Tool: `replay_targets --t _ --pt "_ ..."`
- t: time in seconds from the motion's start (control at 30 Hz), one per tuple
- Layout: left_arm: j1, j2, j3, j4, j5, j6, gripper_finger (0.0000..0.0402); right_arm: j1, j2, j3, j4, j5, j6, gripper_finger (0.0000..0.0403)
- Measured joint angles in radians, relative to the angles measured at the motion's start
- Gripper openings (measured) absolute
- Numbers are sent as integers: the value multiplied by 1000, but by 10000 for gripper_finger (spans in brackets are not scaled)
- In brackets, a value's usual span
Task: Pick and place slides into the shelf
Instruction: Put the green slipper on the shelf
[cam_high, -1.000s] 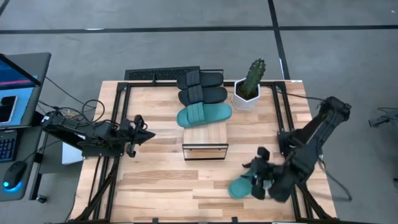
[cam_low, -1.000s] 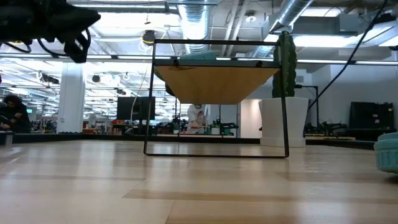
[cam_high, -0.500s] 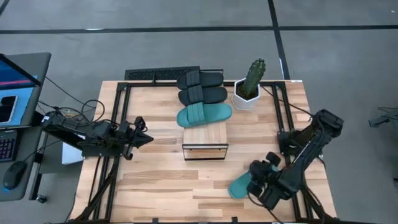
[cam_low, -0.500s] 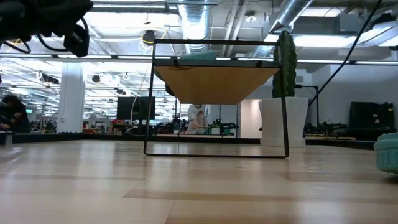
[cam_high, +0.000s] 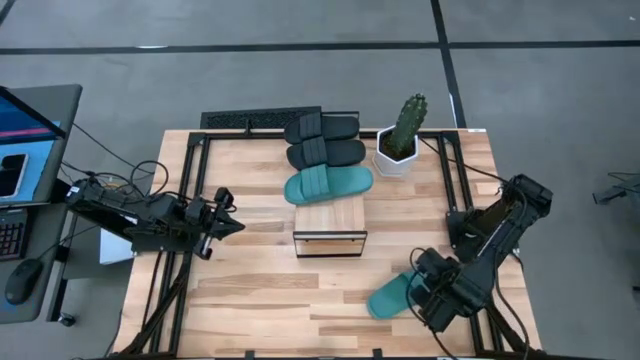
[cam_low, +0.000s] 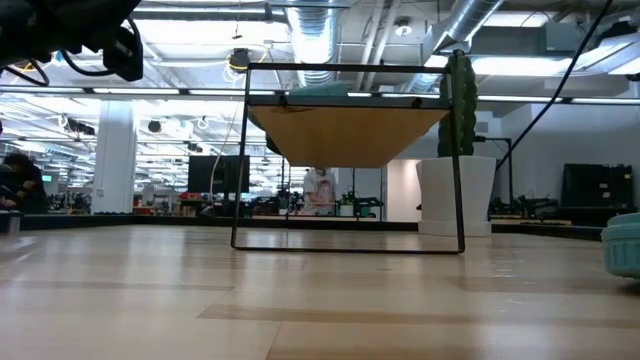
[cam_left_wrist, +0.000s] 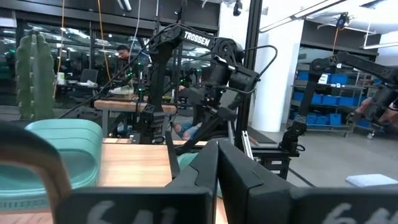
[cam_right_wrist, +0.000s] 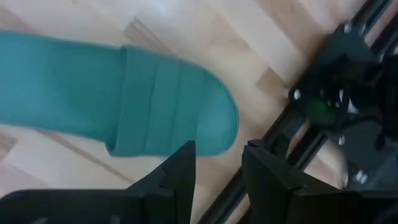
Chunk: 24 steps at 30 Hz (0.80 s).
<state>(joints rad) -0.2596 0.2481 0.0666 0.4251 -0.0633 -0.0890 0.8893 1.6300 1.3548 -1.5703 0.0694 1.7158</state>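
Two black slides (cam_high: 322, 128) (cam_high: 328, 153) and one teal slide (cam_high: 328, 184) lie side by side on the shelf (cam_high: 330, 218). Another teal slide (cam_high: 390, 297) lies flat on the table at the near right; it also shows in the right wrist view (cam_right_wrist: 124, 102). My right gripper (cam_high: 425, 290) (cam_right_wrist: 219, 163) hangs open and points steeply down well above this slide's strap end (cam_right_wrist: 214, 124), without touching it as far as shows. My left gripper (cam_high: 228, 215) (cam_left_wrist: 217, 177) waits shut in the air at the table's left.
A cactus in a white pot (cam_high: 400, 145) stands right of the shelf's far end. Black frame rails (cam_high: 470, 300) run beside my right gripper and along the left (cam_high: 175, 270). Bare wood lies between the shelf and the near edge.
My right gripper has swung from lying nearly level over the teal slide on the table to pointing steeply down at its right end, and has rolled. That slide has stayed in place. My left gripper has tipped up a little.
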Motion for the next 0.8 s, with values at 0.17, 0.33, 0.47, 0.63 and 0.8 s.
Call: replay_targets --t 0.17,0.33,0.47,0.63,0.8 --pt "0 0 0 9 1 21 0 25 28 0 14 -14 42 118" --pt "0 0 0 11 2 42 0 69 76 0 50 8 160 118" --pt "0 0 0 12 2 42 0 105 129 0 122 10 233 119" --pt "0 0 0 12 2 27 0 117 200 0 200 7 283 131" --pt "0 0 0 31 2 2 0 95 241 0 190 -5 349 147"
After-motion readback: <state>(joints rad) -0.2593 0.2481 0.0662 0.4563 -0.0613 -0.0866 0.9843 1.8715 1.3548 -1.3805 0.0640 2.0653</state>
